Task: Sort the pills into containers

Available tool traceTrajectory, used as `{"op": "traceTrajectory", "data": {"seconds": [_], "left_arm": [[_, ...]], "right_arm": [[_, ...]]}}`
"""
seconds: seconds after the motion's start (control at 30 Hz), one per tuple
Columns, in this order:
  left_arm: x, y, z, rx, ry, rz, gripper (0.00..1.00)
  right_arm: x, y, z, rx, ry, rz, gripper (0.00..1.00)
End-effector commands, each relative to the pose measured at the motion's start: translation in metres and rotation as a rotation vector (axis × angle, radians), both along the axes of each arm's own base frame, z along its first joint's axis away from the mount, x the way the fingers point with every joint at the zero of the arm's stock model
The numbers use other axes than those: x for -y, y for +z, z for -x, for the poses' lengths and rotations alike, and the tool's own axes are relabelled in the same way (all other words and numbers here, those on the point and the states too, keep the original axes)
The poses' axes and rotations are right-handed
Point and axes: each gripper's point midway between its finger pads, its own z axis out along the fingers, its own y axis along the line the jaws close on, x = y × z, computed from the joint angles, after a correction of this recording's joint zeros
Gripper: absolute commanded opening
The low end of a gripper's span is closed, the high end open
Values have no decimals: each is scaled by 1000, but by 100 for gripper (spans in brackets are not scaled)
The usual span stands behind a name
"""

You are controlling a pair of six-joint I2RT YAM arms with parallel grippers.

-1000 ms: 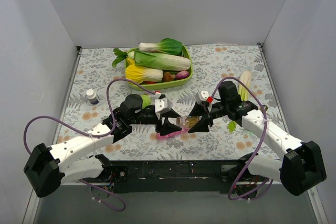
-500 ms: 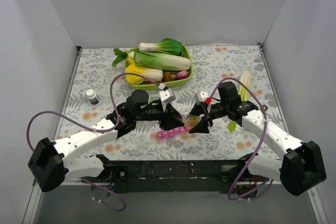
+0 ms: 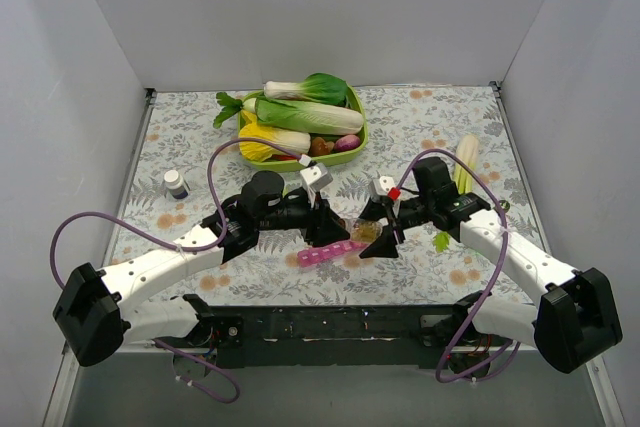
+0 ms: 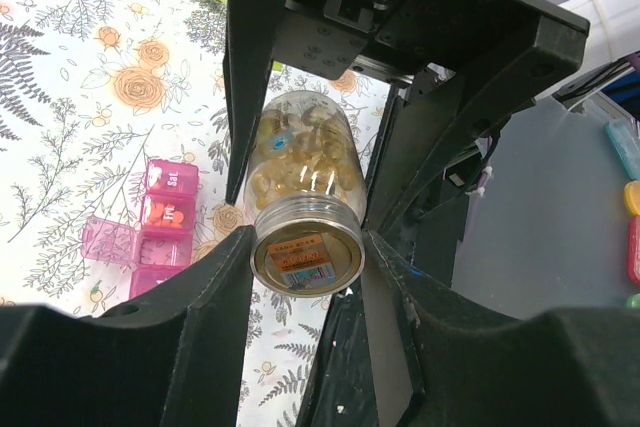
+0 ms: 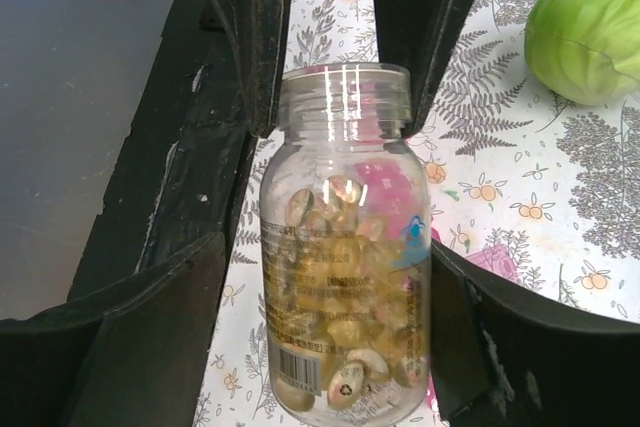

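1. Two robot arms meet at the near middle of a flower-print tablecloth. A clear bottle hangs between them, tipped on its side above the cloth.
2. The left gripper is clamped on the bottle. In its own wrist view its two fingers press against both sides of the end nearest that camera.
3. The right gripper stands wide around the other half of the bottle. In its own wrist view a strip of tablecloth shows between one finger and the bottle wall, so it has no grip there.
4. The pills, pale yellow here, are heaped inside the bottle toward its base. The mouth at the far end of the right wrist view has a clear cap on.
5. The containers, one pink strip of small compartments, lie flat on the cloth just beside and below the bottle. The left wrist view shows one lid flipped open and something orange in one compartment. Pink also shows through the bottle in the right wrist view.
6. A green tray piled with vegetables sits at the far middle. A small capped vial stands well apart to the left. A pale long vegetable lies to the right, and a round green one is near the bottle.
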Motion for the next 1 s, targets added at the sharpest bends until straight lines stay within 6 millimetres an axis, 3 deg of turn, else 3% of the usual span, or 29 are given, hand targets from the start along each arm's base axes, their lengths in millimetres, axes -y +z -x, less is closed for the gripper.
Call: {"op": "traceTrajectory", "data": {"seconds": [0.0, 0.07, 0.17, 0.2, 0.27, 0.3, 0.4, 0.5, 0.6, 0.63, 0.67, 0.73, 0.87, 0.97], "left_arm": [[3, 25, -2, 38, 13, 66, 0], [3, 25, -3, 37, 18, 66, 0], [3, 21, -3, 33, 18, 53, 0], [3, 21, -4, 36, 22, 52, 0], [2, 20, -5, 38, 26, 49, 0], [2, 20, -4, 38, 28, 50, 0], [1, 27, -7, 25, 60, 79, 0], [0, 41, -14, -109, 154, 150, 9], [-6, 39, -28, -298, 300, 201, 13], [-9, 30, -32, -439, 392, 208, 11], [-11, 23, -35, -531, 445, 209, 0], [-16, 6, -34, -749, 562, 191, 0], [-11, 10, -24, -923, 562, 208, 2], [-8, 24, -21, -904, 516, 229, 41]], "right_arm": [[-7, 13, -2, 22, 15, -24, 76], [-8, 14, -3, 21, 13, -22, 72], [-8, 14, -4, 20, 10, -22, 57], [-8, 14, -5, 14, 9, -19, 44], [-8, 14, -5, 19, 9, -20, 28], [-8, 14, -5, 17, 8, -17, 16], [-8, 15, -6, 24, 10, -16, 4], [-7, 14, -6, 32, 5, -13, 1], [-6, 15, -6, 48, -1, -12, 1], [-6, 14, -7, 53, -7, -9, 1], [-5, 13, -8, 53, -10, -6, 1], [-5, 12, -8, 57, -16, -2, 1], [-5, 13, -9, 61, -15, -5, 1], [-5, 12, -9, 60, -18, -3, 1]]}}
